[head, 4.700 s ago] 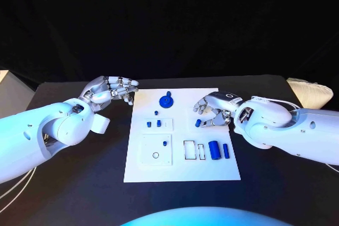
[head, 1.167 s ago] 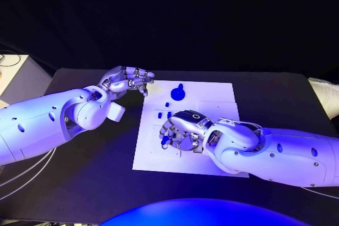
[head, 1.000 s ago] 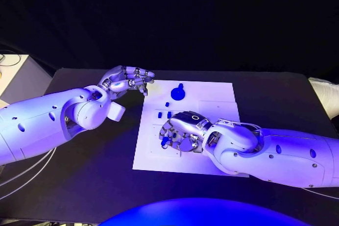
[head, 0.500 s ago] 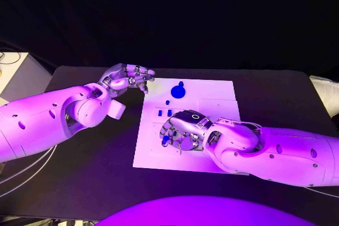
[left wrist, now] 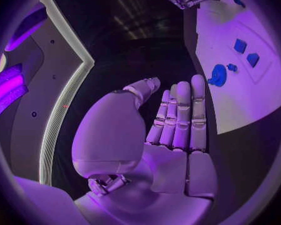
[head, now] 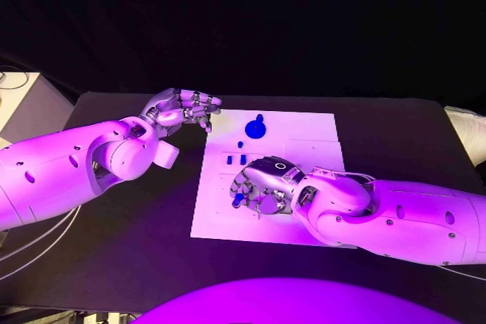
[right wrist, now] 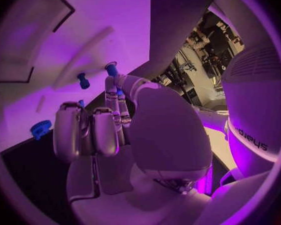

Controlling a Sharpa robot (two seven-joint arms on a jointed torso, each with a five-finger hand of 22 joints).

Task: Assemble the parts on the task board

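The white task board (head: 314,138) lies in the middle of the black table. My right hand (head: 265,188) hovers over the board's middle left, pinching a small blue peg (head: 237,196) (right wrist: 111,68) at its fingertips. Another small blue peg (right wrist: 83,80) stands on the board just beyond it. A round blue knob (head: 255,129) (left wrist: 217,75) sits near the far edge, with two small blue blocks (head: 236,159) (left wrist: 245,52) nearer. My left hand (head: 183,109) (left wrist: 177,120) floats off the board's far left corner and holds nothing.
A pale box (head: 20,99) stands off the table's left edge and a white object (head: 468,124) at its right edge. Bare black tabletop (head: 132,218) stretches to the left of the board and in front of it.
My right hand has crossed from the board's right middle to its left middle with the blue peg. Over the last second it has barely moved. The left hand stays put.
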